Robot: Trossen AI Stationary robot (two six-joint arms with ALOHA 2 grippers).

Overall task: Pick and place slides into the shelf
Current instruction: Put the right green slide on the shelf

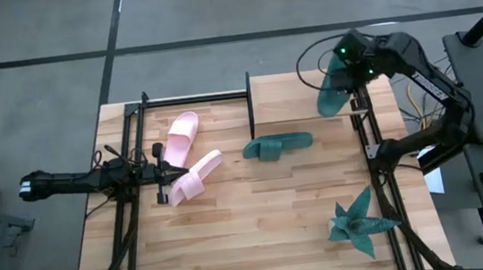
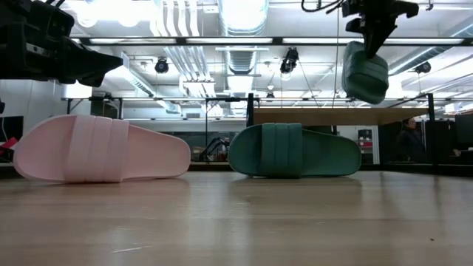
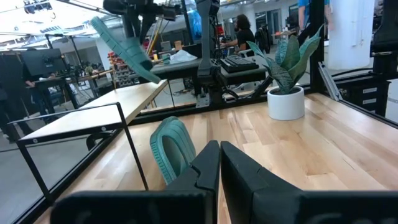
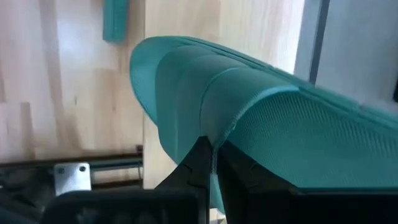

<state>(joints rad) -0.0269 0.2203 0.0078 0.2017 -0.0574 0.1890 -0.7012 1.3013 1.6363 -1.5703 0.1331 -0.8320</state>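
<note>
Holding: right gripper (image 1: 336,73) clamps a teal slide (image 1: 330,91), hanging above the shelf (image 1: 296,93).
Waiting: left gripper (image 1: 161,172), fingers closed and empty, beside the pink slides (image 1: 194,177).
Lying: second teal slide (image 1: 277,145) on table (image 1: 261,232).

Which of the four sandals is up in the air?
One teal slide, pinched by the right gripper above the shelf. Its mate and the pink pair lie on the table.

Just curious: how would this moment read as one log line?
right gripper: shut on dark teal-green foam slide, above light-wood shelf | left gripper: shut, by pale pink slides
</note>
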